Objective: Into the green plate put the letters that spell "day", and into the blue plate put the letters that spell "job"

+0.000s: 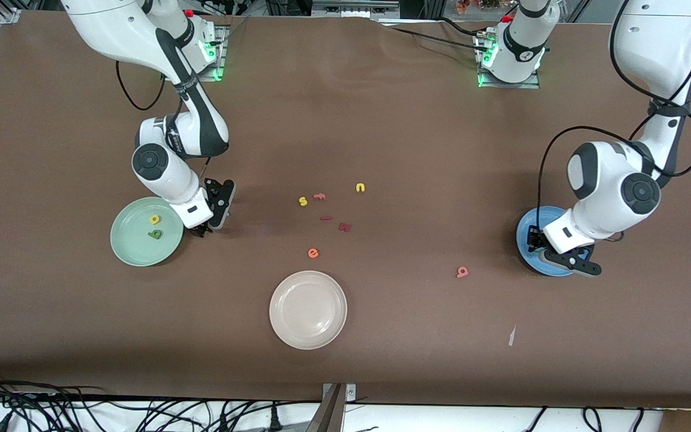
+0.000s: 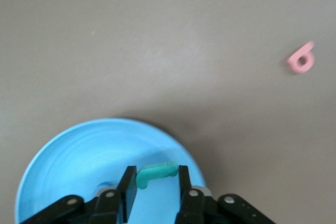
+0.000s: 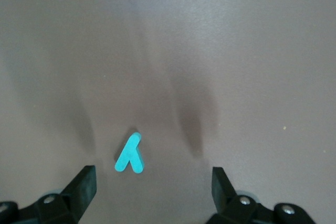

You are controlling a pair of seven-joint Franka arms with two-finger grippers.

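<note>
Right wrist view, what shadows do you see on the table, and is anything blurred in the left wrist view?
Right wrist view: soft dark streaks fall across the brown table above the teal "y", which is sharp, between the open right gripper. Left wrist view: the pink letter is sharp; a soft shadow rings the blue plate.

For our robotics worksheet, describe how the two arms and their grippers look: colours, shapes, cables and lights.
Both arms are glossy white with rounded dark grey joint caps and black bands. Black cables loop along each. Green lights glow at both bases. The left gripper and right gripper have white bodies and black, flat two-finger jaws.
</note>
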